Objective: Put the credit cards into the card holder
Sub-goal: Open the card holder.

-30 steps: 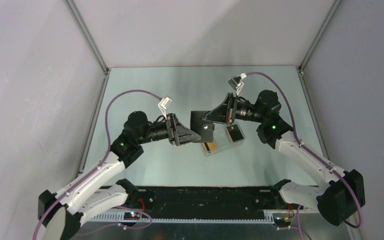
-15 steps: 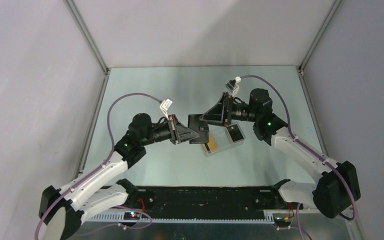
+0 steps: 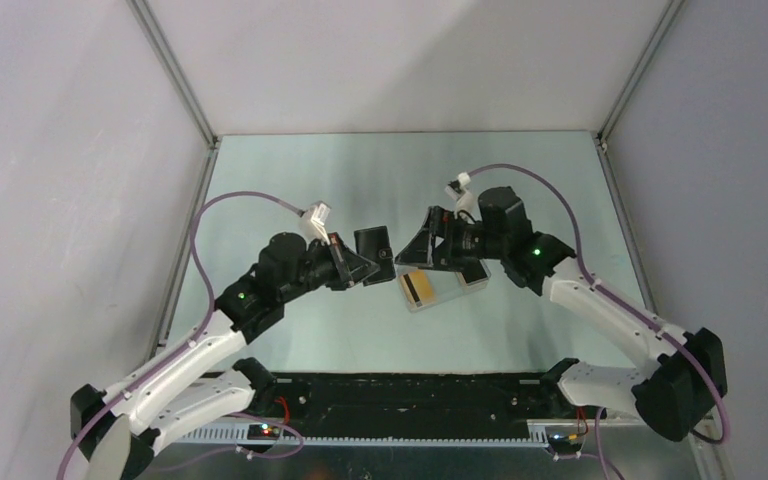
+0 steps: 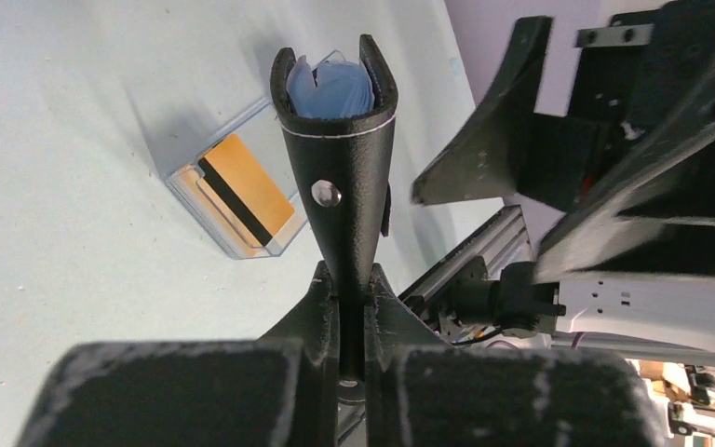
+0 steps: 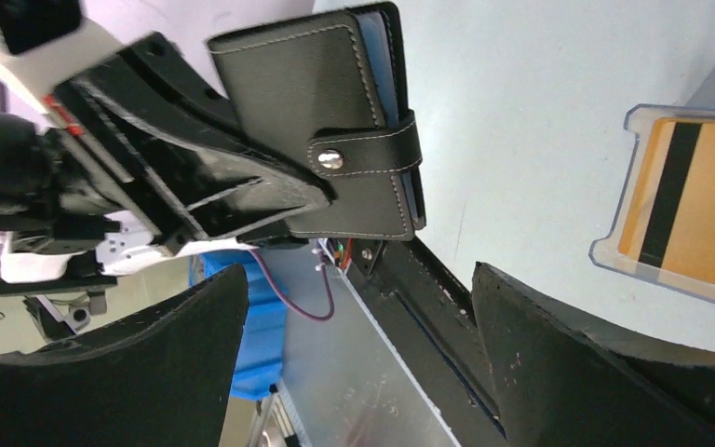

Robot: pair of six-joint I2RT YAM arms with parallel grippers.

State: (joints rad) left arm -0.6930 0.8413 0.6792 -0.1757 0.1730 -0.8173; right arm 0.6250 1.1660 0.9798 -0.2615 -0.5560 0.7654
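My left hand (image 3: 360, 268) is pressed together on the bottom edge of the holder (image 3: 373, 243), pinching it upright in the air just left of the tray (image 3: 447, 292), clear of the tabletop (image 3: 360, 180). My right hand (image 3: 412, 250) hangs spread wide over the tray's left end, its fingers facing the holder and gripping nothing. The strap (image 5: 400, 154) wraps over the holder's free edge and looks snapped down on the stud (image 5: 333, 160), with only a sliver of blue lining (image 4: 330, 88) showing at the far end. No card is in the holder yet, as far as I can see. One orange card (image 3: 417, 287) with a black stripe lies in the tray; any others are hidden under my right hand. So I judge this to be the opening step. Next I should bring my right fingers onto the strap's tab and peel it off the stud while my left hand holds firm. The strap is small, so the pinch must land squarely, and the pull must not twist the holder out of my left grip.
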